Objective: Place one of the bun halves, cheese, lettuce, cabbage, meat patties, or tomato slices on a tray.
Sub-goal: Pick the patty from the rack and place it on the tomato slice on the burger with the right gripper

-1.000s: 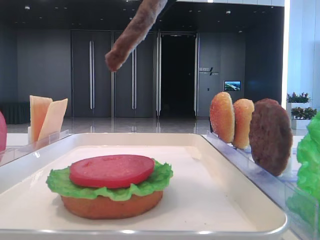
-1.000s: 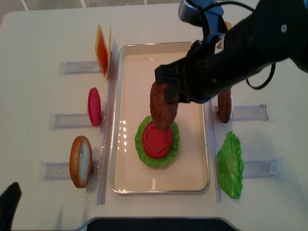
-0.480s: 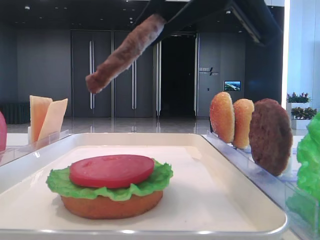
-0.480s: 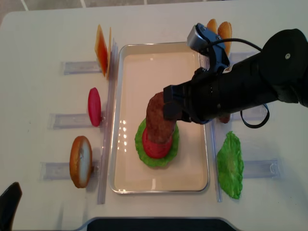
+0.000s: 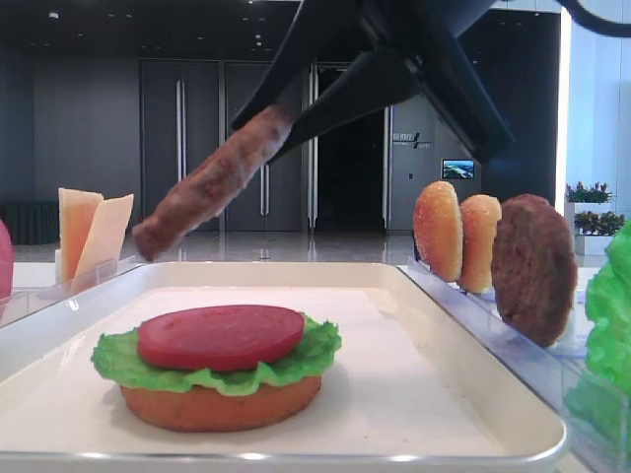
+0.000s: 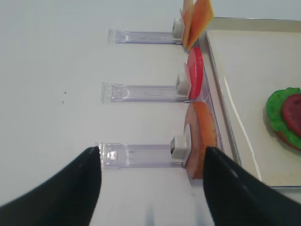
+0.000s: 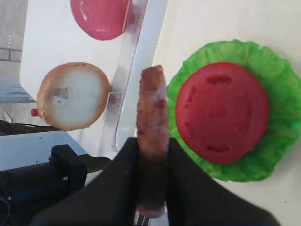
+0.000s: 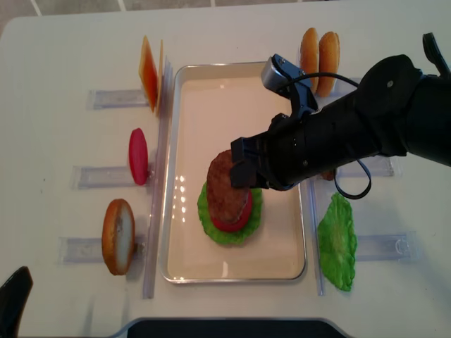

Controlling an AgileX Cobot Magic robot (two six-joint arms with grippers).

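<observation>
On the white counter (image 8: pixel 63 63), the right end effector (image 7: pixel 151 155), clamped on the meat patty (image 5: pixel 212 185), has lowered it close above the tomato slice (image 5: pixel 220 336), nearly ready for release.

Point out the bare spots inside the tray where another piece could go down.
Tray: bare across the far half, up to the far rim, and in a strip along the near rim. Crowded mid-tray, where the right gripper holds the meat patty over the tomato slice and lettuce.

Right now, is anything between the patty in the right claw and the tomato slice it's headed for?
Nothing visible. The meat patty hangs tilted in the right claw, in open air above the tomato slice on the tray.
</observation>
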